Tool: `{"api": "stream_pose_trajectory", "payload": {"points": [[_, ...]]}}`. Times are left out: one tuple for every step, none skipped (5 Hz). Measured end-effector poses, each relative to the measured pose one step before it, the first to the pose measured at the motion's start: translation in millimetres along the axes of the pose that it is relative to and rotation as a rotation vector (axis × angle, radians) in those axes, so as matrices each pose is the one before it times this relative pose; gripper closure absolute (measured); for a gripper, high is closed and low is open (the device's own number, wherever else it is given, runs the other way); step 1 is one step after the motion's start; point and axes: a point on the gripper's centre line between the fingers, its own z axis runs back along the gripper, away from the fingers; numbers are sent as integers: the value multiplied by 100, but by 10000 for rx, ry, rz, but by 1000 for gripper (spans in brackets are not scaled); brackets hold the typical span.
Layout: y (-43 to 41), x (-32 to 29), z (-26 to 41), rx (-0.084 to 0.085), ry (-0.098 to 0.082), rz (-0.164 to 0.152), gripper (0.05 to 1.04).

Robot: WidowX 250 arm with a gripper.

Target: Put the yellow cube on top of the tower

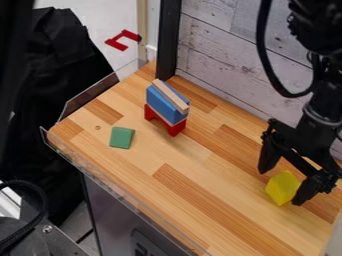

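- Nearest, the yellow cube [282,188] sits at the right side of the wooden tabletop [200,172], between the gripper's fingertips. It looks like painted wood: probably light, stiff and hard to damage, though smooth faces could let it slip or twist.
- The black two-finger gripper [280,188] has its fingers spread on either side of the cube; whether either one touches it I cannot tell. Best to pinch two opposite flat faces, squarely and about mid-height, leaving the underside free; a hold on corners would likely spin it.
- Farther back, left of the gripper, the green block [122,137] lies flat, apart from the tower.
- Farthest, the tower stacks a red arch [165,120], blue piece [166,103] and narrow tan strip [171,95]. That slim top calls for a level cube and gentle release.
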Motion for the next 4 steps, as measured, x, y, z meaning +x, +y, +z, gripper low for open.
{"api": "stream_pose_trajectory", "payload": {"points": [[96,196,-1431,-120,219,80,85],[760,563,-838,-27,189,173,85],[242,403,-452,-81,106,115,127],[-55,274,-373,-65,64,-6,378]]}}
